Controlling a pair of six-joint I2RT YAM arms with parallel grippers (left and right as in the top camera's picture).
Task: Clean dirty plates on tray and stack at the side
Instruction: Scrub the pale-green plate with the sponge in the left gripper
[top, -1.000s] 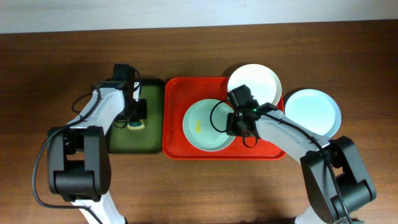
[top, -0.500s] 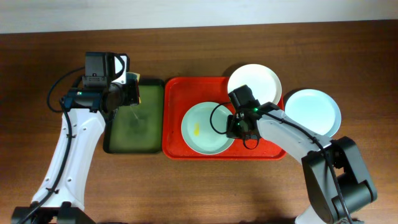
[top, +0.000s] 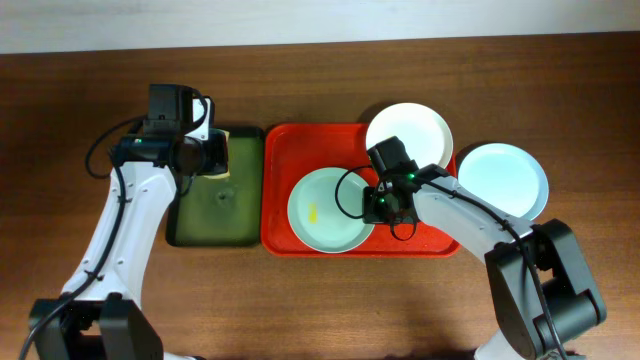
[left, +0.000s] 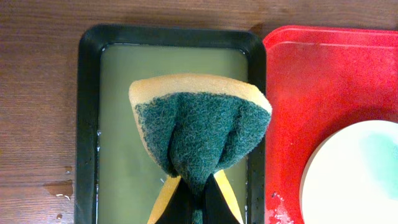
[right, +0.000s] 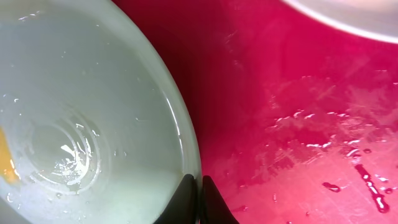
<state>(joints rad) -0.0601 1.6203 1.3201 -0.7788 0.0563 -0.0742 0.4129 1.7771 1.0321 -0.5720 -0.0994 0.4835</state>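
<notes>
the red tray (top: 276, 190) lies with its long side running left to right across the table. inside it, towards the near left, the pale green plate (top: 325, 212) lies flat, face up, with its yellow smear (top: 316, 211) just left of centre. being round, the plate has no long axis to speak of. the right gripper (top: 373, 205) is clamped on the plate's right rim, one finger either side of the edge. the white plate (top: 408, 135) overlaps the tray's far right corner, and the pale blue plate (top: 503, 180) rests on the table just right of the tray. the left gripper (left: 198, 190) pinches a folded sponge (left: 199, 134), scouring side outward, over the dark green tray (top: 172, 225), whose length runs near to far.
</notes>
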